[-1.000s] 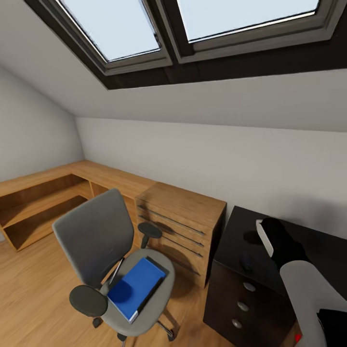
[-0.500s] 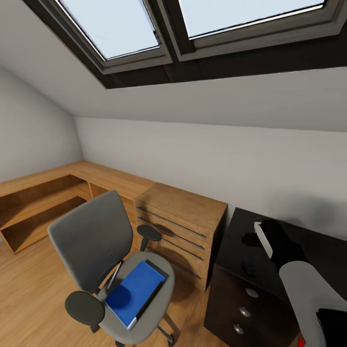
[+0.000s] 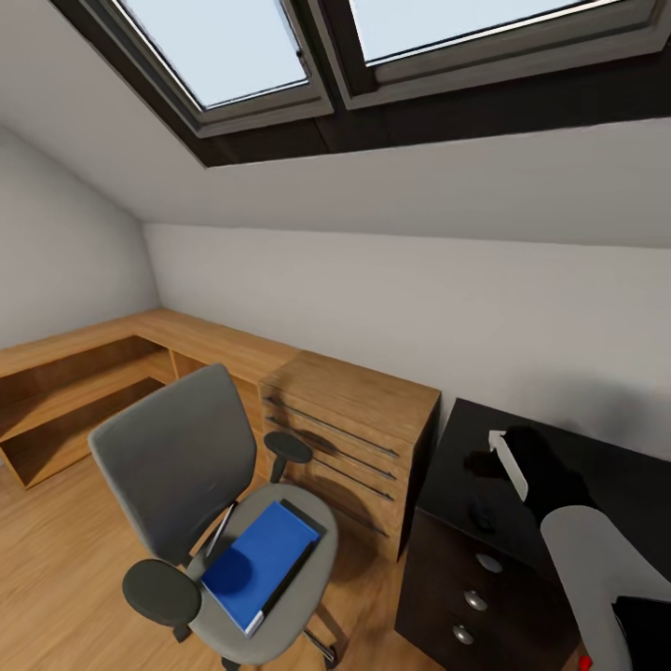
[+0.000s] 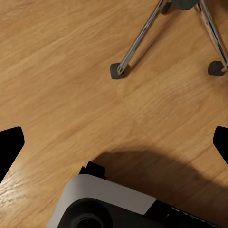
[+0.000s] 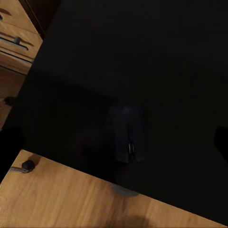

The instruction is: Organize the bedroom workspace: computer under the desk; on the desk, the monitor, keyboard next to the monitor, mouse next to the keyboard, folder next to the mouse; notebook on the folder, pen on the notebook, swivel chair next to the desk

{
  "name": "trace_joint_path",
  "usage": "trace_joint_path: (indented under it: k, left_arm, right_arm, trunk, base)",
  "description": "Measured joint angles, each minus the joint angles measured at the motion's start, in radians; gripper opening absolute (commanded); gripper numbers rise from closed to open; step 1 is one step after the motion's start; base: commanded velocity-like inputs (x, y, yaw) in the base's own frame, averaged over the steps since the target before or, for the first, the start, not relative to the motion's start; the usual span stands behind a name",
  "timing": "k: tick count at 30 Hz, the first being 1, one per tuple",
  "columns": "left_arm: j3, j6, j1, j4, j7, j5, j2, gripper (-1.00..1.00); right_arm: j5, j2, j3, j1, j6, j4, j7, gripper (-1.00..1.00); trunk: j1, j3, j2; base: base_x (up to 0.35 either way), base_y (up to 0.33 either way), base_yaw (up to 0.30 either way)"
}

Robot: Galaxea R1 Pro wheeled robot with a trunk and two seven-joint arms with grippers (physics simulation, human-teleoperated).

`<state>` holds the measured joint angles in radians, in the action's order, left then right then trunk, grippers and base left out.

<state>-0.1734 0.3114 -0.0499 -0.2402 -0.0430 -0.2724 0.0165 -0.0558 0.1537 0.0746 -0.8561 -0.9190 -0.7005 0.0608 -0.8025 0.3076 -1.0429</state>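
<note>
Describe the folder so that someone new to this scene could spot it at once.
Start at the grey swivel chair standing on the wood floor in front of the light-wood dresser. The folder lies flat on its seat, with a thin dark item along one edge. It is the one bright blue thing among wood, grey and black.

Chair left, dresser mid, desk right, last two along far wall.

Swivel chair (image 3: pixel 200 522) stands near-left on wood floor (image 3: pixel 56 578), w/ folder (image 3: pixel 259 564) lying flat on its seat. Just behind/right of chair: dresser (image 3: pixel 349 438), which continues left into low shelving (image 3: pixel 75 391) in far-left corner. Desk (image 3: pixel 466 461) sits right of dresser, touching or nearly so, drawer unit (image 3: pixel 466 587) under its near edge. Mouse (image 5: pixel 127 134) rests on desk top nr that near edge. Right arm (image 3: pixel 582 550) over desk. Skylights (image 3: pixel 373 37) overhead.
</note>
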Motion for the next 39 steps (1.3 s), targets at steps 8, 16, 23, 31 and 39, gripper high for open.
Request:
trace_joint_path:
  k: [8, 16, 23, 31, 39]
  left_arm:
    - [-0.006, 0.132, 0.000, 0.000, 0.006, -0.018, -0.001, 1.00]
    - [-0.005, 0.191, 0.000, 0.000, 0.006, -0.041, -0.001, 1.00]
    - [-0.004, 0.264, 0.000, 0.001, 0.006, -0.046, -0.002, 1.00]
    - [-0.003, 0.280, 0.000, 0.002, 0.006, -0.047, -0.001, 1.00]
    - [-0.003, 0.282, 0.000, 0.002, 0.006, -0.047, -0.002, 1.00]
  right_arm:
    - [-0.003, 0.000, 0.000, 0.001, 0.115, 0.084, -0.004, 1.00]
    - [-0.002, 0.004, 0.001, 0.001, 0.200, 0.132, -0.003, 1.00]
    - [-0.002, 0.017, 0.001, 0.001, 0.216, 0.139, 0.000, 1.00]
    - [-0.002, 0.029, 0.000, 0.001, 0.219, 0.141, 0.000, 1.00]
    - [-0.002, 0.030, 0.000, 0.001, 0.220, 0.157, -0.002, 1.00]
  trunk:
    - [-0.031, 0.025, -0.056]
    - [-0.061, 0.050, -0.112]
    - [-0.088, 0.072, -0.161]
    - [-0.119, 0.097, -0.217]
    - [-0.150, 0.122, -0.273]
  base:
    - [0.000, 0.000, 0.000]
    - [0.000, 0.000, 0.000]
    - [0.000, 0.000, 0.000]
    - [0.000, 0.000, 0.000]
    - [0.000, 0.000, 0.000]
